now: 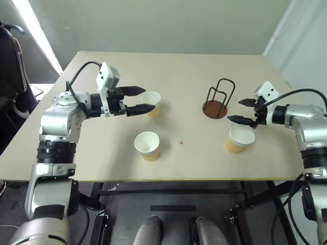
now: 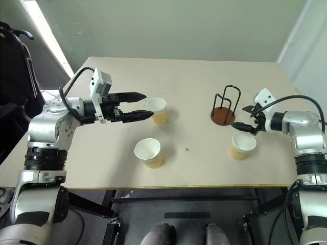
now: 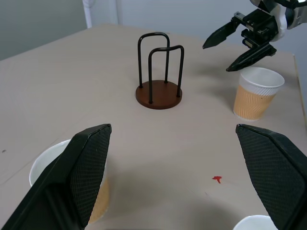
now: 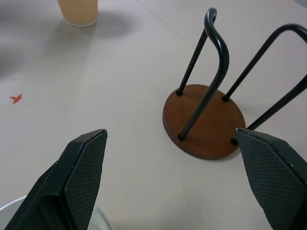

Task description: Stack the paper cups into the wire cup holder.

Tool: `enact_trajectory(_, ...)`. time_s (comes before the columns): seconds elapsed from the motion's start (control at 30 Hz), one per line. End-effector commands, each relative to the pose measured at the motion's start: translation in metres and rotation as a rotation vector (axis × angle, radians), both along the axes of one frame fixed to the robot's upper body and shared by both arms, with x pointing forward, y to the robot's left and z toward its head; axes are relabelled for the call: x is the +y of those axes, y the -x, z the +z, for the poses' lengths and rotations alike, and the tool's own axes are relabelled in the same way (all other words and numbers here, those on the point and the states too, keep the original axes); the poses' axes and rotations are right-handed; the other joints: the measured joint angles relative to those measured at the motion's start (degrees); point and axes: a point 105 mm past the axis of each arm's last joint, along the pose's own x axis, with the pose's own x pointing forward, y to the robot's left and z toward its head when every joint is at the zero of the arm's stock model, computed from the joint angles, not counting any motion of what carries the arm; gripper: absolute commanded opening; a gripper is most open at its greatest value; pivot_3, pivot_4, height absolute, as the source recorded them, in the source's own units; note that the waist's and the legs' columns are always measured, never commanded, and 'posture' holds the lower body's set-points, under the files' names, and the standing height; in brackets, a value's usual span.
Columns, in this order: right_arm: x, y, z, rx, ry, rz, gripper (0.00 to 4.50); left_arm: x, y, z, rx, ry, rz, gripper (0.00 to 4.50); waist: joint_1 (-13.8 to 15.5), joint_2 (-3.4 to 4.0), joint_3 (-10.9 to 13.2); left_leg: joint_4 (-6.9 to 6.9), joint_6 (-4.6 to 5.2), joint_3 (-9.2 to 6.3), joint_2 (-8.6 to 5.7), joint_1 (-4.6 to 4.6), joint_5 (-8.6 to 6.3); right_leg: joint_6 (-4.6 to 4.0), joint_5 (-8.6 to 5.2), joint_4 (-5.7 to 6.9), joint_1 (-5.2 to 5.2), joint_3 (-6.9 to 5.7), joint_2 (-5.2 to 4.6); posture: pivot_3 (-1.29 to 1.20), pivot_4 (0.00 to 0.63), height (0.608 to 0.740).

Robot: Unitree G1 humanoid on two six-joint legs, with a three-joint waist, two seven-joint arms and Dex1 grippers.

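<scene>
Silver arms (image 1: 59, 122); black cables (image 1: 82, 69)

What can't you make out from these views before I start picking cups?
- Cup beside the left gripper: in the left wrist view, partly hidden behind a finger.
- Near cup: cut off by that view's edge.
- Cup beside the right gripper: in the right wrist view, rim sliver, the rest cut off.
- Wire cup holder: one loop partly cut off in that view.
</scene>
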Motion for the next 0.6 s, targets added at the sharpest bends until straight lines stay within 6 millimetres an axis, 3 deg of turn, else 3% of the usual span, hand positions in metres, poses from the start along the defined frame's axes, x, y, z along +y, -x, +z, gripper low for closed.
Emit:
enact_trajectory(0.03, -0.004, 0.001, 0.02, -0.07, -0.011, -0.015, 4.34, -0.004, 0.002, 0.016, -0.059, -0.007, -0.035, 4.46, 0.01, 0.0, 0.0, 0.0, 0.0, 0.0, 0.0, 0.0, 0.0, 0.0, 0.0, 0.0, 0.0, 0.0, 0.0, 0.0, 0.15, 0.74)
enact_trajectory(0.6, -0.001, -0.021, 0.018, -0.093, -0.008, -0.078, 4.34, -0.006, -0.001, 0.02, -0.082, 0.004, -0.035, 4.46, -0.1, 0.0, 0.0, -0.01, 0.0, 0.0, 0.01, 0.02, 0.0, 0.02, 0.01, 0.01, 0.0, -0.01, 0.0, 0.0, 0.15, 0.74)
